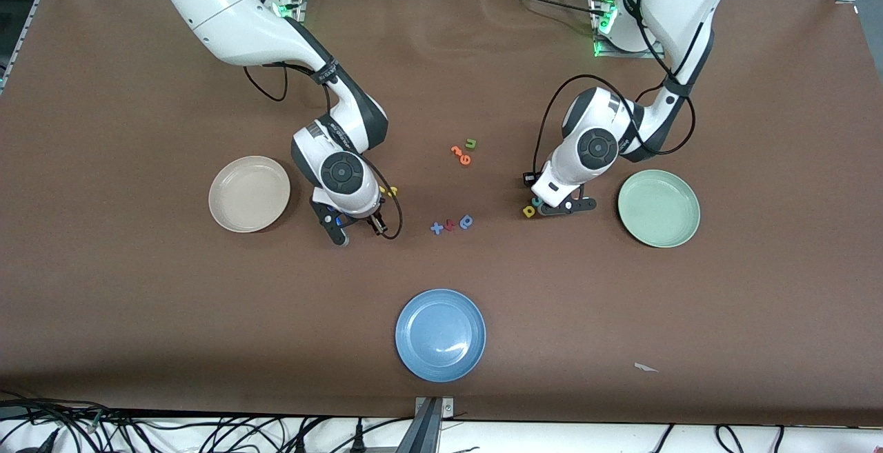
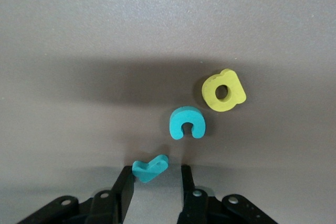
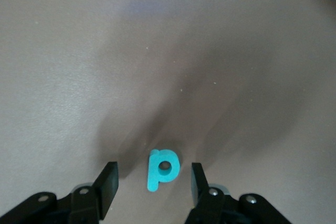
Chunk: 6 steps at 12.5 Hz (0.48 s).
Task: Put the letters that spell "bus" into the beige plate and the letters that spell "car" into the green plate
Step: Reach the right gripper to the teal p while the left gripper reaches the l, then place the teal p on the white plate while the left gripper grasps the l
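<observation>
The blue plate [image 1: 440,334] is taken as landmark. The beige plate [image 1: 249,193] is seen farther from the cam than it, toward the right arm's end; the green plate [image 1: 658,207] likewise, toward the left arm's end. Both are w/o letters.

The left gripper [image 2: 156,182] is set low beside the green plate. Its fingers are seen astride the teal "r" [image 2: 150,167], touching on one side; a firm grip can't be confirmed. The teal "c" [image 2: 187,123] and yellow "a" [image 2: 223,91] lie just beside it.

The right gripper [image 3: 153,181] is set low beside the beige plate, fingers apart, w/ the teal "b" [image 3: 161,168] lying btwn them, untouched. A yellow letter [image 1: 389,192] is partly seen beside that arm's wrist.
</observation>
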Available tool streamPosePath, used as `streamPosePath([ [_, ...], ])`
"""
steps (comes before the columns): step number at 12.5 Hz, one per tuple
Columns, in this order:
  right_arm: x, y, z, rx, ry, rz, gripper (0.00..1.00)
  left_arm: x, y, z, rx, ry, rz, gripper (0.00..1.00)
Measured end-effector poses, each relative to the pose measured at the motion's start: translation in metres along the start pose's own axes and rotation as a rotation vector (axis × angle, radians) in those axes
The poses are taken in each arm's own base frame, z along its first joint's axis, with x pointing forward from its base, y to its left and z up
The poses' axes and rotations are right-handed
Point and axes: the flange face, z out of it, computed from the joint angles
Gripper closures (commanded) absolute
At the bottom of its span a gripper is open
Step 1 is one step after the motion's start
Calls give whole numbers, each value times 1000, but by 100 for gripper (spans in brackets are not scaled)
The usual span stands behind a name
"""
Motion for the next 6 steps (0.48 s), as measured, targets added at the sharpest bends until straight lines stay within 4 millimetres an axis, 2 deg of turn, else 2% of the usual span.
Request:
streamPosePath([
  [2,0,0,3,-5,-1,0,45,0,0,0,0,1,-1,66],
  [4,0,0,3,-4,-1,0,64,0,0,-1,0,1,-1,70],
  [5,0,-1,2,-1,-1,0,85,0,0,-1,0,2,-1,72],
  [6,0,-1,2,0,0,-1,88,0,0,-1,0,2,-2,74],
])
